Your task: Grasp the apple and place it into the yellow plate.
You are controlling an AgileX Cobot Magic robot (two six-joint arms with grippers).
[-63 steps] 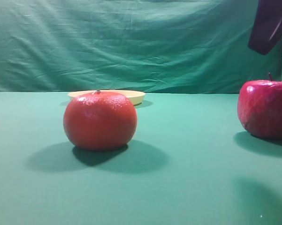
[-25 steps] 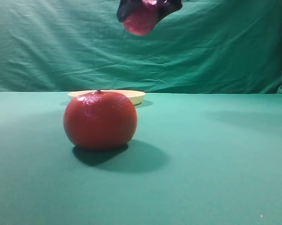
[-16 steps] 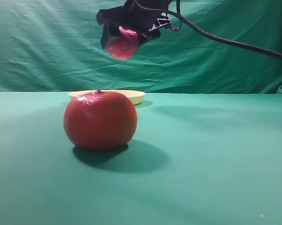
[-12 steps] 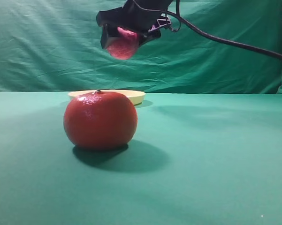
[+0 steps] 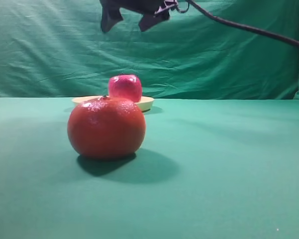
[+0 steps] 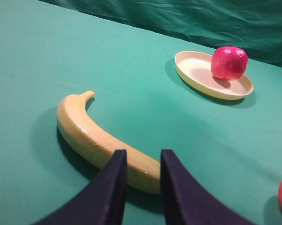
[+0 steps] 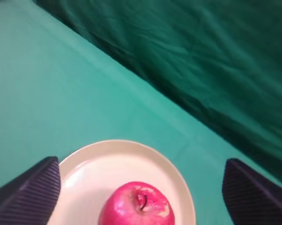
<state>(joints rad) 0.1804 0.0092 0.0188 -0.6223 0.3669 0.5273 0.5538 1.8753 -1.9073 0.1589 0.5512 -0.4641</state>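
Showing only in left wrist view: banana (image 6: 101,140) near apple (image 6: 229,62).

One apple (image 6: 229,62), one yellow plate (image 6: 192,75), one banana (image 6: 96,138), one red tomato, and two grippers: left (image 6: 138,161), right (image 5: 132,17).

A green cloth backdrop (image 5: 199,55) hangs behind the table, creased and wrinkled across its width. The table (image 5: 224,164) is covered in smooth green cloth of a like shade. Light falls from above and in front, casting soft shadows on the table.
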